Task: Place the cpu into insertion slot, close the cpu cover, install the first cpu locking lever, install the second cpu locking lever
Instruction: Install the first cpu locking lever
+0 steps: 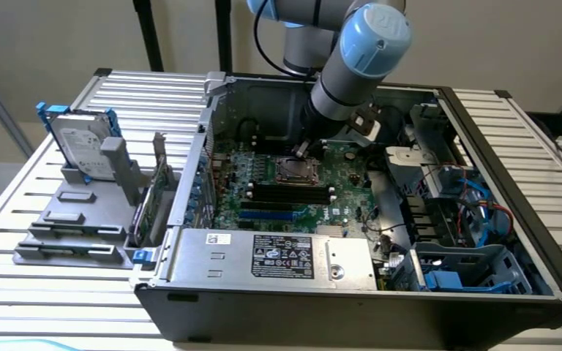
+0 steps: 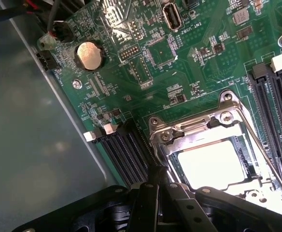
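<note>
The cpu [image 2: 211, 164] lies flat in the insertion slot [image 2: 174, 166], its pale metal face shining. The silvery cpu cover [image 2: 199, 128] frames it and looks lowered over it. A thin silvery lever rod [image 2: 264, 154] runs along one side of the cover. My gripper [image 2: 156, 176] is shut, its dark fingers together, with the tip at the socket's edge by a corner of the cover; I cannot tell whether it touches a lever. In the exterior view the gripper [image 1: 306, 151] reaches down inside the open computer case, right at the socket [image 1: 295, 171].
Long black memory slots [image 2: 124, 150] flank the socket, and a coin battery [image 2: 89, 54] sits further off on the green board. The grey power-supply box [image 1: 271, 256] fills the case front. Cables and a blue drive cage [image 1: 467, 270] crowd the exterior view's right. A hard drive [image 1: 78, 142] stands outside at the left.
</note>
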Controlling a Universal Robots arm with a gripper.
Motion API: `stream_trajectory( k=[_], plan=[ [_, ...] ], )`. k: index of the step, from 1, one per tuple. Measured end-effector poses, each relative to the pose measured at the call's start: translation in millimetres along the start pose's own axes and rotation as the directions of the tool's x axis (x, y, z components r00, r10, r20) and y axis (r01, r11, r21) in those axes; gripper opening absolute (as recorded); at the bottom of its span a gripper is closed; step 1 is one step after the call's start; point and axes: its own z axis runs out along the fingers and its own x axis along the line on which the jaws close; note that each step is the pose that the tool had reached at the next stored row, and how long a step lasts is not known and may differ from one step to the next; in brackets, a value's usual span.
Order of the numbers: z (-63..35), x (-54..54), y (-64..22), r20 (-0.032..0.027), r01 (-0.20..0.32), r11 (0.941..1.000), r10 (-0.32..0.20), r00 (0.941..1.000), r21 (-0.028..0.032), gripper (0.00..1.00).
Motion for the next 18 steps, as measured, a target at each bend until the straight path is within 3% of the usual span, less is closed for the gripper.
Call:
stream_trajectory(
  k=[13,15,18],
  plan=[
    [2.9,-1.0,1.0,-0.0006,0.001,1.0000,-0.001,1.0000,-0.0039,0.11],
    [3.3,-1.1,1.3,-0.0042,0.002,1.0000,-0.002,1.0000,-0.0017,0.11],
    [4.0,-1.2,1.6,-0.0151,0.006,1.0000,-0.006,0.9999,0.0043,0.11]
  ],
)
